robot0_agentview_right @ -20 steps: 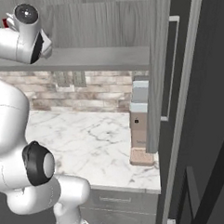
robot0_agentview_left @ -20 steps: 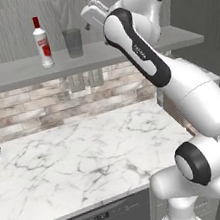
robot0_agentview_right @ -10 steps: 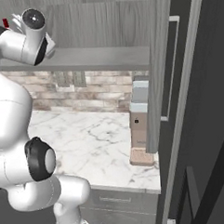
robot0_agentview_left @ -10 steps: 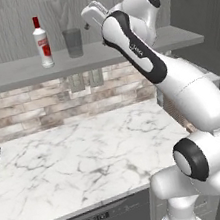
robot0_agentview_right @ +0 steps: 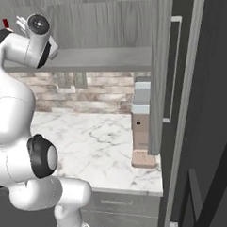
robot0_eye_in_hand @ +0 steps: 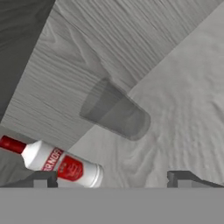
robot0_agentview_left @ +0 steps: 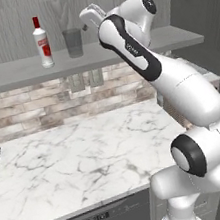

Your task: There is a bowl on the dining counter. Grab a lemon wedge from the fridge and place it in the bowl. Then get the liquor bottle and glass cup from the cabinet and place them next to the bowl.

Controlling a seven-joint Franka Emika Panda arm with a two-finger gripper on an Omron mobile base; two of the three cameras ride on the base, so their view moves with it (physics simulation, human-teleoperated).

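Glass, probably slippery and fragile: liquor bottle (robot0_agentview_left: 42, 41) and glass cup (robot0_agentview_left: 73, 42) stand apart on the cabinet (robot0_agentview_left: 93, 56) shelf. Hand (robot0_agentview_left: 90, 17), spread wide and empty, hovers near the cup; grip mid-body.

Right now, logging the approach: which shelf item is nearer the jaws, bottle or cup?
The cup: it stands beside the open gripper; the red-labelled bottle stands beyond it.

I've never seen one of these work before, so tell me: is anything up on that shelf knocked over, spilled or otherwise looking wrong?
Nothing stands out. The liquor bottle and glass cup both stand upright on the cabinet shelf, side by side and apart, with no spill. The gripper is open, short of the cup, holding nothing.
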